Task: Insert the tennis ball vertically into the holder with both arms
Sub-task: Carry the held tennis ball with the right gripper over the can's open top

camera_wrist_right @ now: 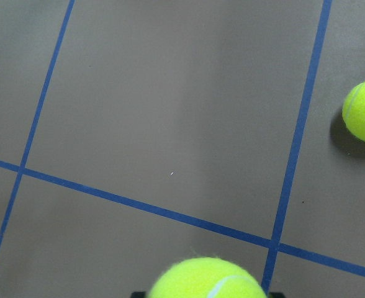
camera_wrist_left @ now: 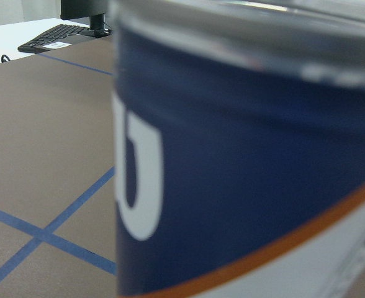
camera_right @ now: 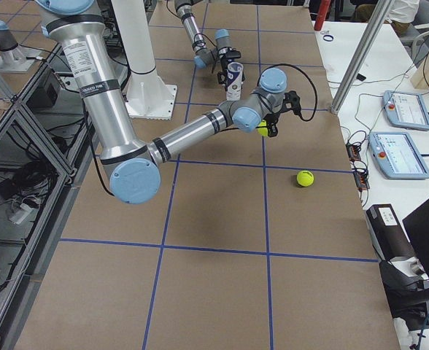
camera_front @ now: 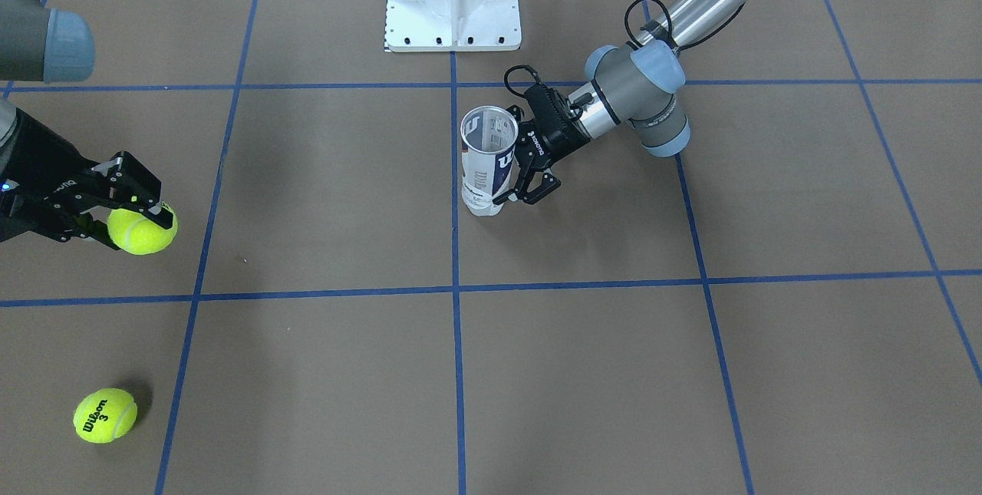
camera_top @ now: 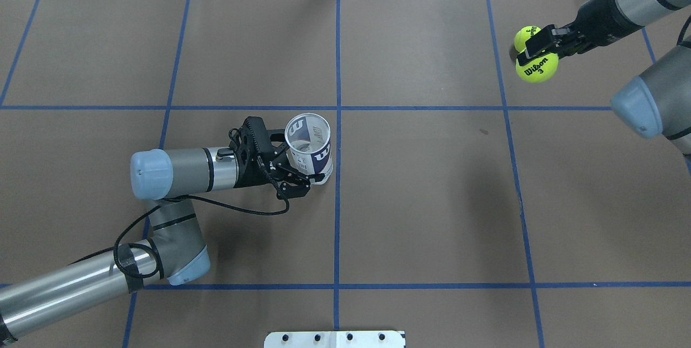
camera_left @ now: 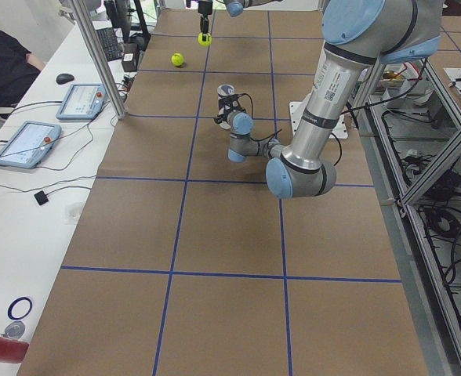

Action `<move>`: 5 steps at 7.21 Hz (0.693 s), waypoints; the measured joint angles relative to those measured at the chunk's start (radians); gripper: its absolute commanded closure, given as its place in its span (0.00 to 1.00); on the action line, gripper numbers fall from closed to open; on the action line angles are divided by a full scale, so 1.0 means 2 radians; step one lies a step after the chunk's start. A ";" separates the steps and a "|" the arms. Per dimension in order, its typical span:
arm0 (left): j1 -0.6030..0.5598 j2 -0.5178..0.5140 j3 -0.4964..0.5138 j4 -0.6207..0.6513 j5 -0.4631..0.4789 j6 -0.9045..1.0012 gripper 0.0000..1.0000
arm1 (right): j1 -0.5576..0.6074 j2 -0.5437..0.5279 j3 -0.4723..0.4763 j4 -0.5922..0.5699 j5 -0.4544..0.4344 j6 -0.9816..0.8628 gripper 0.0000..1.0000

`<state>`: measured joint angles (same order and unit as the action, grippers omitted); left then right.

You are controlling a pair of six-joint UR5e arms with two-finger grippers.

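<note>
close up in the left wrist view, the holder (camera_wrist_left: 244, 155) fills almost the whole picture with its dark blue and white label, so it sits right at the left gripper (camera_front: 515, 176). that gripper is still wide open around the holder, low down on its side. the holder stands straight up on the table (camera_front: 690, 372), its long way pointing up and its open mouth facing the ceiling. it is near the middle of the table, just on the robot's left of the middle blue line (camera_top: 337, 218). i can see no ball inside it. the ball (camera_front: 143, 229) is far off to the robot's right, pinched in the closed right gripper (camera_front: 129, 220), and it looks lifted a little off the table. so the ball is well apart from the holder, off to its side and not over it. the right arm has the ball and the left arm is at the holder. i think the next move is for the right arm to carry the ball sideways until it hangs right over the open mouth, then go straight down. the mouth looks only a bit wider than the ball, so it must line up well or the ball could hit the rim and bounce away. a spare ball (camera_front: 105, 416) lies on the table past the held one, on the side away from the robot. a white base (camera_front: 453, 0) stands on the robot's side of the holder, apart from it.
</note>
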<state>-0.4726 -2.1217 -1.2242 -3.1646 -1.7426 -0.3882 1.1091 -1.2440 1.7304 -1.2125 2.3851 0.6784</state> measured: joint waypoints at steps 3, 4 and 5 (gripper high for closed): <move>0.000 0.000 0.000 -0.002 0.001 0.000 0.25 | -0.001 0.002 0.017 0.000 0.006 0.013 1.00; 0.000 0.001 0.000 -0.002 0.001 0.000 0.25 | -0.004 0.008 0.028 0.000 0.013 0.035 1.00; 0.000 0.001 0.000 -0.002 0.001 0.000 0.25 | -0.012 0.020 0.038 0.000 0.018 0.068 1.00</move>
<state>-0.4725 -2.1204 -1.2249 -3.1690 -1.7414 -0.3881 1.0850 -1.2041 1.8070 -1.2119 2.4214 0.8147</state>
